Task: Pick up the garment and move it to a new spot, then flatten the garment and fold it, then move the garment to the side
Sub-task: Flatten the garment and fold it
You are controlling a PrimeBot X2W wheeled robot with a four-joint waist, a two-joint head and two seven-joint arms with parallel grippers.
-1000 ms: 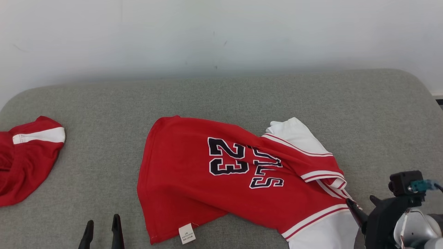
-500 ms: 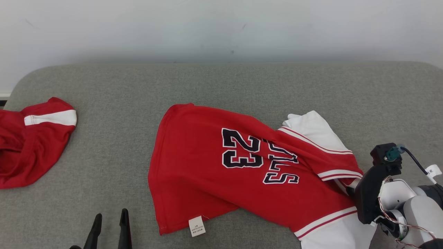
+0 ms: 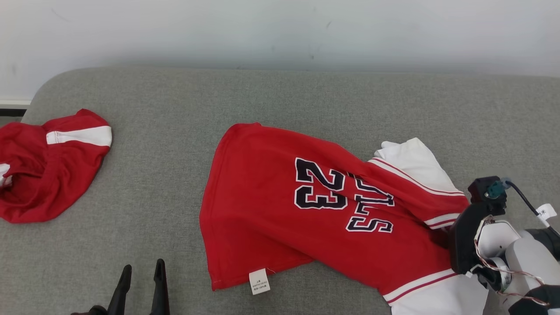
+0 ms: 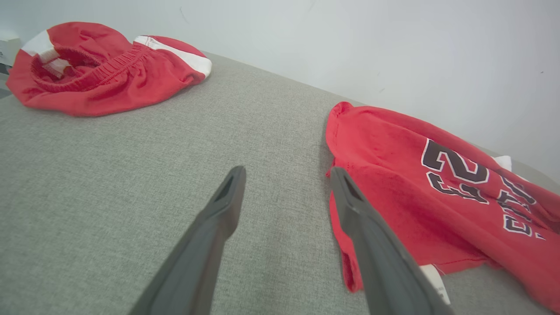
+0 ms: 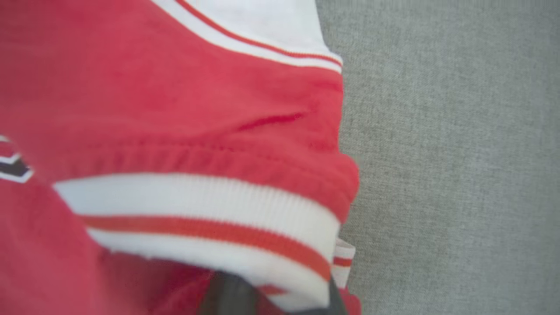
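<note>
The garment (image 3: 306, 214) is a red jersey with a black "23" and white sleeves, lying spread but wrinkled on the grey surface (image 3: 271, 96). My right gripper (image 3: 453, 238) is at the garment's collar on its right end. Its dark fingers (image 5: 227, 297) stand close together, and the white-and-red ribbed collar band (image 5: 210, 218) is bunched over and between them. My left gripper (image 3: 142, 280) is open and holds nothing. It hovers above the bare surface, just left of the garment's (image 4: 420, 188) hem, and its fingertips (image 4: 236, 175) touch no cloth.
A second red piece with a white stripe and an elastic waistband (image 3: 52, 170) lies crumpled at the far left, near the surface's rounded corner (image 4: 100, 70). A white wall (image 3: 280, 30) runs behind the surface. Bare grey fabric separates the two pieces.
The head camera has turned, shifting the whole picture. My right gripper has pushed into the collar and its fingers have come together on it. The left gripper stays open.
</note>
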